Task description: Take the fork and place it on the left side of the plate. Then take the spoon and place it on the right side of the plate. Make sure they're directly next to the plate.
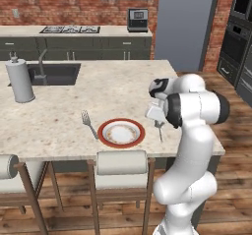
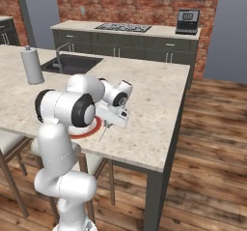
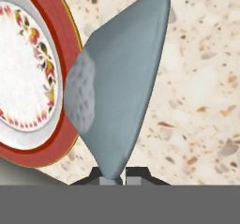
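The red-rimmed plate [image 1: 101,133] lies near the front edge of the island counter, and its rim also shows in the right base view [image 2: 94,128] and the hand view [image 3: 66,35]. The fork [image 1: 88,123] lies flat on the counter just left of the plate, tines pointing away. My gripper [image 1: 158,123] hangs low over the counter just right of the plate, shut on the handle of the pale blue-grey spoon [image 1: 160,131]. In the hand view the spoon [image 3: 117,92] stands between the fingertips, its bowl beside the plate's rim. Whether the spoon touches the counter I cannot tell.
A paper towel roll [image 1: 19,79] stands at the counter's left by the sink [image 1: 54,74]. Two stools [image 1: 120,162] are tucked under the front edge. Behind the island, a back counter carries a stove top [image 1: 69,30] and a small appliance [image 1: 138,20].
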Controlling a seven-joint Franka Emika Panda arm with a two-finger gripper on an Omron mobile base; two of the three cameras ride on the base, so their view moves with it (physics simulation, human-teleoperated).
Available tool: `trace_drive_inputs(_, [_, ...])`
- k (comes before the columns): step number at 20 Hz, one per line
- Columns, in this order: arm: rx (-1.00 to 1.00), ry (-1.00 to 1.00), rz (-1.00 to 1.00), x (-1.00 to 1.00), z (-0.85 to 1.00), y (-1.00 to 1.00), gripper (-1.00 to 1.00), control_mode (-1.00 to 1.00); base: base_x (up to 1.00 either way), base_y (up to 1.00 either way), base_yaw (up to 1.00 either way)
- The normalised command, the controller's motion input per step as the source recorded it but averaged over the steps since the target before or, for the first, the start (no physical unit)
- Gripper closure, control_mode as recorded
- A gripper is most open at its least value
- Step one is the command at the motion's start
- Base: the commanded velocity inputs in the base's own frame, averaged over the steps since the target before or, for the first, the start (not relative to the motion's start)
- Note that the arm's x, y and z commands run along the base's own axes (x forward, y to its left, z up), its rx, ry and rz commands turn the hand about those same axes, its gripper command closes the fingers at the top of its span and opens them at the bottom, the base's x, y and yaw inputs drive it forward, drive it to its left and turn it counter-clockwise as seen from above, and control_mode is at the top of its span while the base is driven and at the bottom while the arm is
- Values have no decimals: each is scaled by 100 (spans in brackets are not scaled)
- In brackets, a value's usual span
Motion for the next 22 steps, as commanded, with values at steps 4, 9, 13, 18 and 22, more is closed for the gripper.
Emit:
trace_drive_inputs(4, [0,5,-10,10,-23,3,100,-100,0,0,0])
trace_drive_inputs(9, [0,2,-9,4,-29,16,100,-100,0,0,0])
trace_drive_inputs(13, [0,1,-8,7,-31,29,100,-100,0,0,0])
trace_drive_inputs(18, [0,0,-6,13,-31,35,100,-100,0,0,0])
trace_drive_inputs(22, [0,0,-3,36,-32,15,100,-100,0,0,0])
